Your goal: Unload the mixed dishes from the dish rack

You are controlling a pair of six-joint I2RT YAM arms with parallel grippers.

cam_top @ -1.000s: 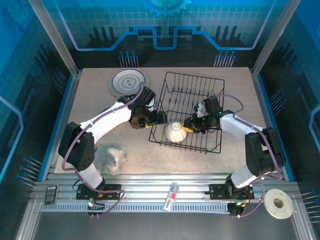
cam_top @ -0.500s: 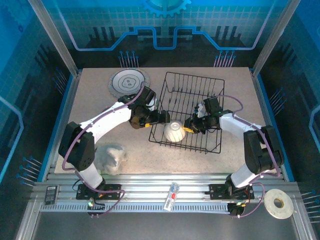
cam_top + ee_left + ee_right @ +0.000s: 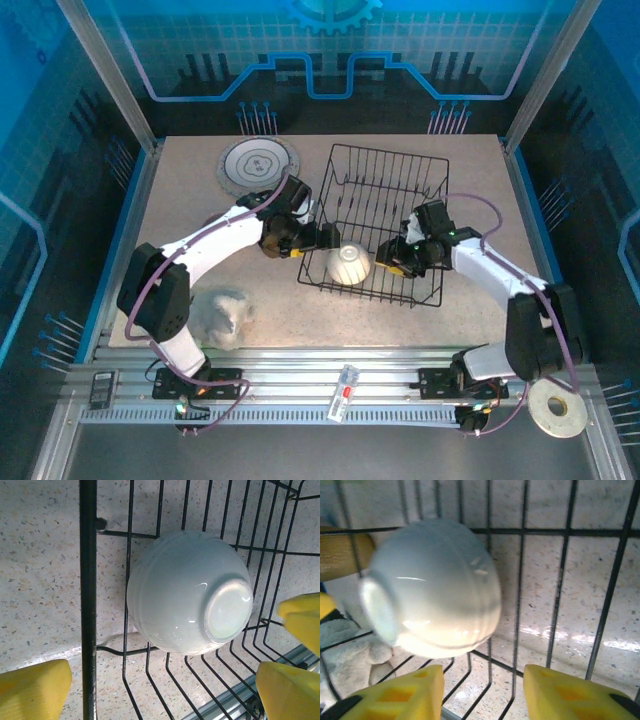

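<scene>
The dish rack (image 3: 385, 215) stands at the middle of the bench (image 3: 180, 210) in the top view. It is a black wire basket. A white bowl (image 3: 349, 263) lies in its lower-left corner, tipped over so that its foot ring shows.

The left hand (image 3: 322, 240) is at the rack's left wall, just beside the bowl. In the left wrist view this hand (image 3: 160, 687) is spread wide. One of its yellow fingers (image 3: 32, 692) is at the lower left of the frame, outside the thick rim wire. The other is at the lower right, over the rack floor. The bowl (image 3: 185, 592) lies in the middle of that frame with its foot ring turned to the lower right, and neither finger touches it.

The right hand (image 3: 391, 262) is inside the rack, to the right of the bowl and apart from it. In the right wrist view this hand (image 3: 482, 685) is partly spread, and only rack wires cross the gap between its fingers (image 3: 415, 692). The bowl (image 3: 432, 587) is at the upper left of that frame, clear of both fingers.

A patterned plate (image 3: 260, 163) lies flat on the bench at the upper left, outside the rack. A whitish plush toy (image 3: 222, 312) sits at the lower left. A white tape ring (image 3: 557, 407) rests off the bench at the lower right.
</scene>
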